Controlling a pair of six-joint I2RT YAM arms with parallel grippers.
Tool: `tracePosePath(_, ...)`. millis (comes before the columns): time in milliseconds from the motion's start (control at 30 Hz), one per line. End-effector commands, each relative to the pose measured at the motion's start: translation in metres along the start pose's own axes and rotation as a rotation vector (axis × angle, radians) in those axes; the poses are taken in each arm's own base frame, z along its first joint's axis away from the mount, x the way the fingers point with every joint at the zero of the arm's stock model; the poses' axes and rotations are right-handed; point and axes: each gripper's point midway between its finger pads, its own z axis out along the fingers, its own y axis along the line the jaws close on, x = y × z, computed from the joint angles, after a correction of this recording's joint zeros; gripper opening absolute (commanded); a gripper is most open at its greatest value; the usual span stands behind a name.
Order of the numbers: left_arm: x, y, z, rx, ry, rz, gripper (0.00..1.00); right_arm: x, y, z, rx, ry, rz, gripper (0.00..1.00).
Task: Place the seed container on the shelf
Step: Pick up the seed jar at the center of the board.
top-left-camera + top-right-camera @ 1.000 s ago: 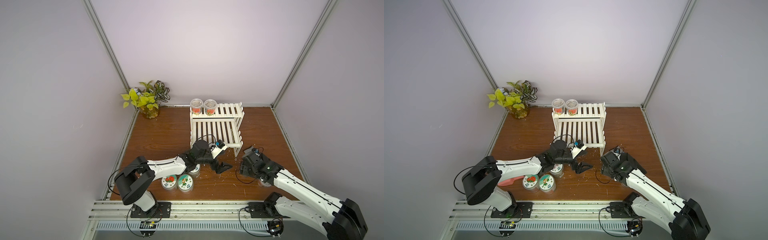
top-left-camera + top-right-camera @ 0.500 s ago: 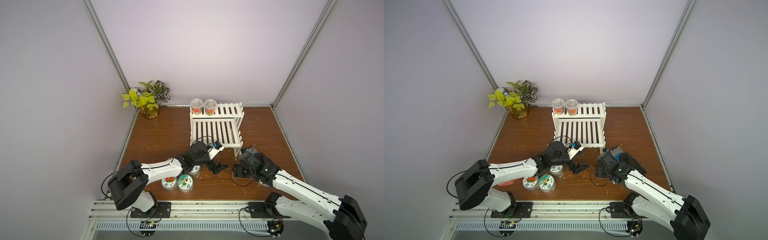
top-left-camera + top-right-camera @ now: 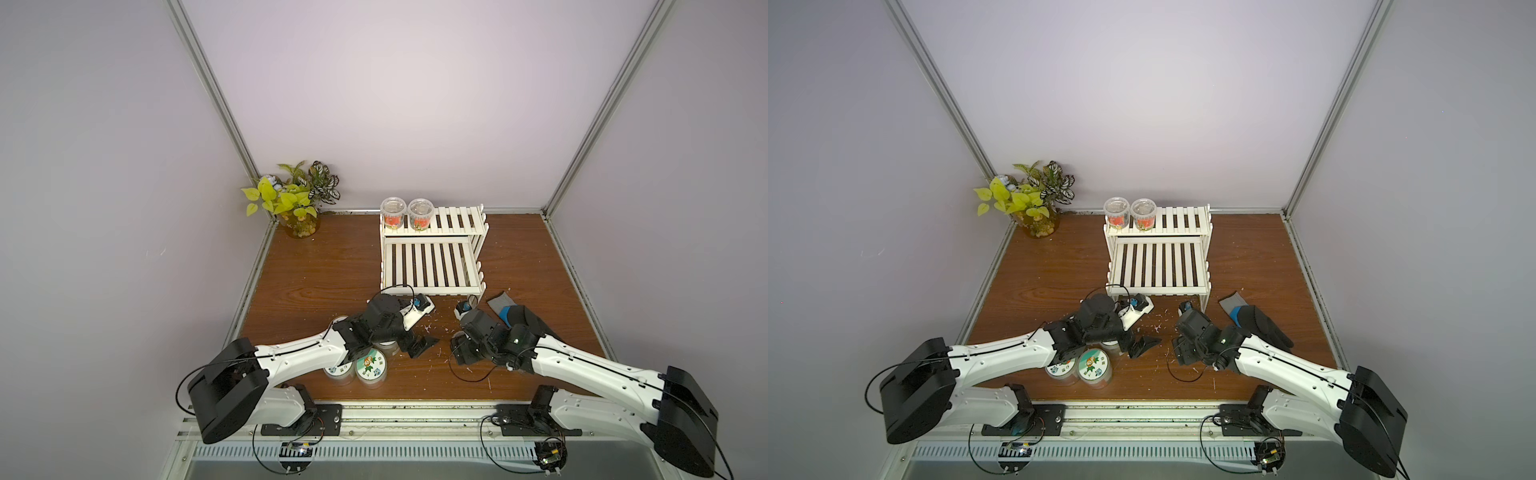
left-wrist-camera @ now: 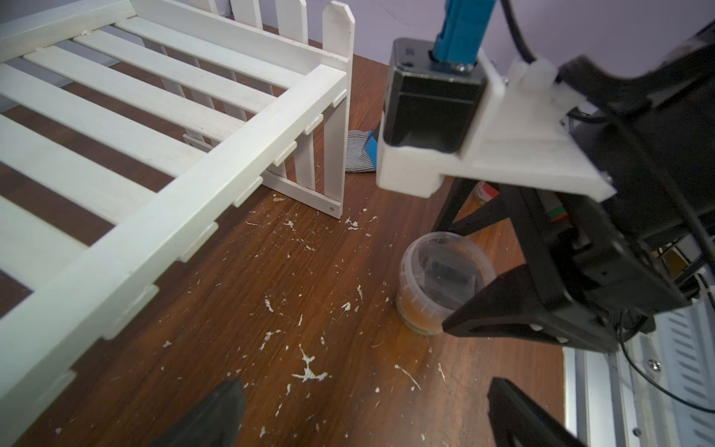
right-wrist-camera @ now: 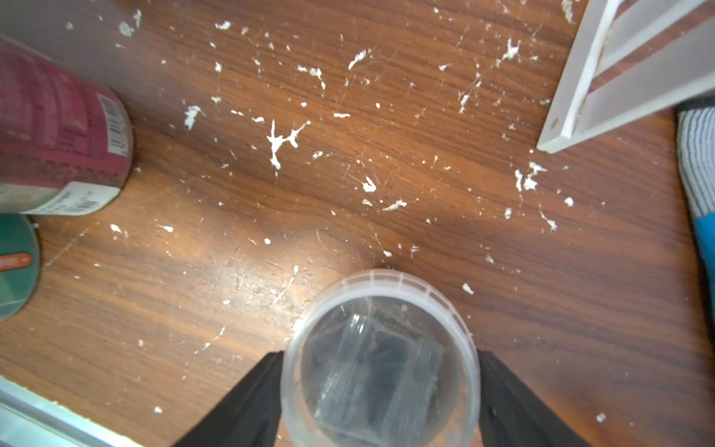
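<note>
A clear round lidded plastic seed container (image 5: 381, 360) stands on the white-flecked brown wooden tabletop (image 5: 387, 174), with the right gripper's (image 5: 381, 353) black fingers (image 5: 247, 402) at its rim on either side. Well apart from it are a maroon labelled can (image 5: 58, 127) and the white slatted shelf (image 5: 619, 77).

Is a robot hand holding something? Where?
The right gripper brackets the seed container at its sides; a firm grip cannot be told. The left gripper holds nothing.

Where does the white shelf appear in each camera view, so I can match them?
Top view: the shelf stands at the picture's middle.
Top view: the shelf again at the middle, slightly further left.
Left wrist view: the shelf is close and large, slats and front corner leg showing.
Right wrist view: only the shelf's front leg and side slats, at a picture corner.
Shared landmark: the grey and blue glove beside that leg.
</note>
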Motion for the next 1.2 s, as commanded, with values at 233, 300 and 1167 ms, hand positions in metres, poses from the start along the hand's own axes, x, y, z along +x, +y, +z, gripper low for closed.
tracePosePath(233,-0.024,0.002,0.004,-0.003,-0.062,0.012,1.00,-0.011,-0.007,-0.024,-0.012,-0.090,0.391,0.93)
tracePosePath(300,-0.028,0.001,0.006,0.004,-0.079,0.000,1.00,-0.011,-0.009,-0.025,-0.018,-0.107,0.457,0.95)
tracePosePath(1167,-0.035,0.001,0.015,0.023,-0.099,-0.023,1.00,-0.003,-0.005,-0.005,0.071,-0.035,0.436,0.88)
